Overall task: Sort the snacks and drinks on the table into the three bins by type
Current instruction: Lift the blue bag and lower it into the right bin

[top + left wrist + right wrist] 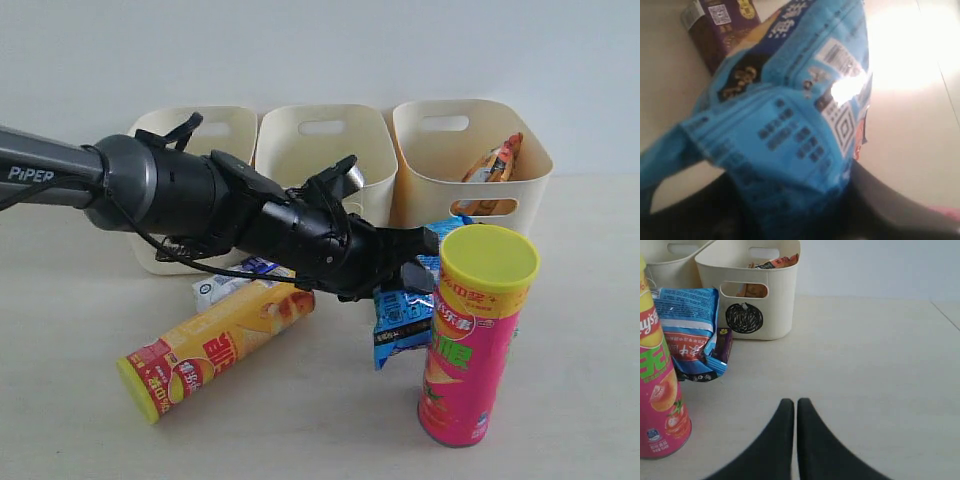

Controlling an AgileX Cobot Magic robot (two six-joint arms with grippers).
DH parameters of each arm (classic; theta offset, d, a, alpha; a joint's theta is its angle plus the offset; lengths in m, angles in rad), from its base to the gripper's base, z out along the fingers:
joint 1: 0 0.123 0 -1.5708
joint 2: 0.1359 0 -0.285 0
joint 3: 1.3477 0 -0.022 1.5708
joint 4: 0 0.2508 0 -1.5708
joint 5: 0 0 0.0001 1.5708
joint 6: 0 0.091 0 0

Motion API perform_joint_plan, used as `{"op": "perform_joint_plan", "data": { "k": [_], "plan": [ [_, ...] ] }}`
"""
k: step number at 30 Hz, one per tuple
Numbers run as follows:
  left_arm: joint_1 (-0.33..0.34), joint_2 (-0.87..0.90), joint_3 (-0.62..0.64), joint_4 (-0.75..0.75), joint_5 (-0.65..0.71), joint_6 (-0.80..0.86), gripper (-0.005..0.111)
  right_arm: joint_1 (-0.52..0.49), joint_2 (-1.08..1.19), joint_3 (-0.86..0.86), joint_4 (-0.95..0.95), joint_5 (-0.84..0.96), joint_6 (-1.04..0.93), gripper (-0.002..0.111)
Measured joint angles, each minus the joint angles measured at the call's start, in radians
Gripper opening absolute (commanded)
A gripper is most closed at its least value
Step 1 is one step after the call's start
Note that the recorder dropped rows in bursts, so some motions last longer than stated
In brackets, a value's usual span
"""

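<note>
A glossy pink cardboard can (470, 350) with a yellow-green plastic lid stands upright nearest on the pale wood-grain table (300, 430). Beside it a yellow-red can (215, 345) lies on its side. The right gripper (792, 435) sits low over bare table, its dark tapered fingers pressed together on nothing. Behind the cans, the left arm stretches across the middle, its gripper (415, 268) clamped on the top of a crinkly blue bag (400, 325). The bag hangs upright beside the pink can. A white and blue carton (222, 288) and a purple carton (724, 344) lie behind. Farthest stand three smooth cream tubs (300, 150); the rightmost (425, 185), marked with a circle, holds an orange bag (495, 165).
</note>
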Motion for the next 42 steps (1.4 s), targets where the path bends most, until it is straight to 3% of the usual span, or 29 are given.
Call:
{"op": "perform_joint_plan", "data": {
  "k": [12,23,33,42],
  "plan": [
    [0.008,-0.021,-0.073,-0.086,0.101,0.049,0.004,0.000,0.000,0.000,0.000,0.000,0.000,0.000],
    [0.008,-0.067,-0.216,-0.074,0.077,0.056,0.004,0.000,0.000,0.000,0.000,0.000,0.000,0.000],
    [0.008,-0.067,-0.345,-0.024,-0.078,0.058,0.004,0.000,0.000,0.000,0.000,0.000,0.000,0.000],
    [-0.079,-0.054,-0.354,0.108,-0.416,0.087,0.004,0.000,0.000,0.000,0.000,0.000,0.000,0.000]
  ]
}}
